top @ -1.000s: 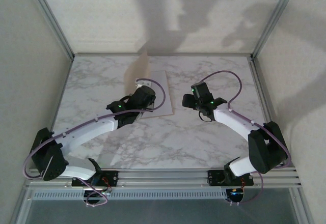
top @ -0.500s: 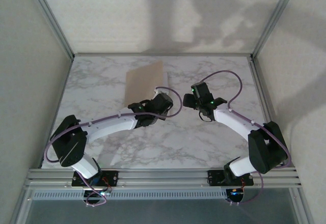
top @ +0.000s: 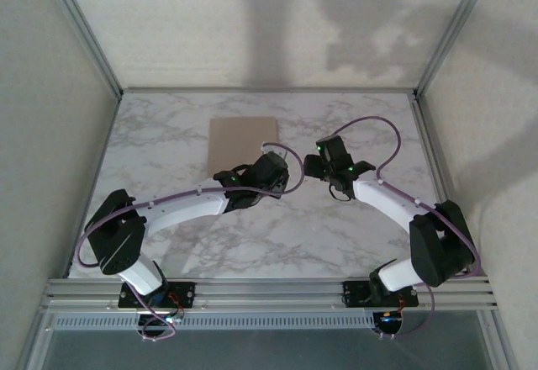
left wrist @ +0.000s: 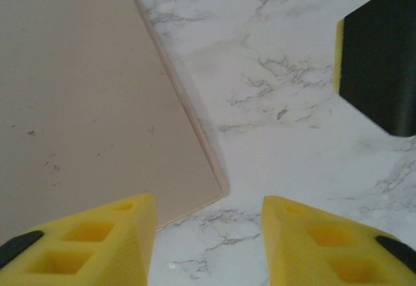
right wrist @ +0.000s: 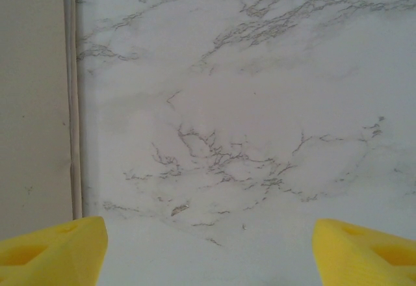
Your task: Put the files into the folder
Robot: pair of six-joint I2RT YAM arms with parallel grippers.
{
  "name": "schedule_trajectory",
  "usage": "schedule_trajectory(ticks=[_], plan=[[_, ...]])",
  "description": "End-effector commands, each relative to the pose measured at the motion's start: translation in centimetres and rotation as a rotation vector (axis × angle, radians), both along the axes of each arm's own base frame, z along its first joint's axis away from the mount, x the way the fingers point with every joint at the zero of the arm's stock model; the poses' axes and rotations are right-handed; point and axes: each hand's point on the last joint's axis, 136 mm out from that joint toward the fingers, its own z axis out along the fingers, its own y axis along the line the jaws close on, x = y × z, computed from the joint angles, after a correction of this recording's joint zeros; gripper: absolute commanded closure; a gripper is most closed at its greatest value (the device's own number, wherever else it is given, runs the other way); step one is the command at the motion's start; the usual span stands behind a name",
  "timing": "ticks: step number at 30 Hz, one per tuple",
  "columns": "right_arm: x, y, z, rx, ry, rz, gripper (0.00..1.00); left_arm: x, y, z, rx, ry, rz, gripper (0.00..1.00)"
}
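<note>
As the folder (top: pixel 242 141) lies shut at upper centre, I reckon filing's done; my left gripper (left wrist: pixel 208 208) & right gripper (right wrist: pixel 209 234) both spread, empty; nxt: back off w/o nudging it

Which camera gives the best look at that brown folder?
The top external view: the folder lies closed and flat, nearly whole. The left wrist view shows one corner close up; the right wrist view a strip along its edge.
</note>
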Motion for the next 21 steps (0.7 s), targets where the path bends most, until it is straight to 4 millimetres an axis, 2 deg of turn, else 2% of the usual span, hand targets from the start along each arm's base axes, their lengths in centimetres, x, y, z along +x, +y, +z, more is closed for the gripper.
schedule_trajectory(ticks=[1, 5, 7, 9, 12, 14, 17, 21], plan=[[0.3, -0.8, 1.0, -0.008, -0.028, -0.040, 0.17, 0.5, -1.0, 4.3, -0.122, -0.082, -0.004, 0.46], [0.2, -1.2, 1.6, -0.005, -0.059, -0.046, 0.17, 2.0, 0.7, 7.2, -0.169, -0.189, 0.089, 0.23], [0.1, -1.6, 1.9, -0.010, -0.080, -0.055, 0.17, 3.0, 2.5, 8.6, -0.163, -0.263, 0.175, 0.11], [0.0, -2.1, 2.3, -0.016, -0.105, -0.069, 0.16, 3.8, 4.2, 9.5, -0.148, -0.327, 0.237, 0.02], [-0.3, -2.8, 3.1, -0.021, -0.140, -0.093, 0.13, 5.1, 6.8, 9.8, -0.162, -0.399, 0.288, 0.00], [-0.5, -3.4, 3.4, -0.026, -0.160, -0.113, 0.09, 6.2, 9.3, 9.6, -0.188, -0.419, 0.346, 0.01], [-0.6, -4.5, 4.1, -0.045, -0.193, -0.148, 0.06, 6.9, 14.2, 9.4, -0.183, -0.477, 0.463, 0.01], [-1.0, -6.8, 4.8, -0.112, -0.228, -0.233, 0.01, 6.0, 22.2, 9.1, -0.116, -0.564, 0.682, 0.00]])
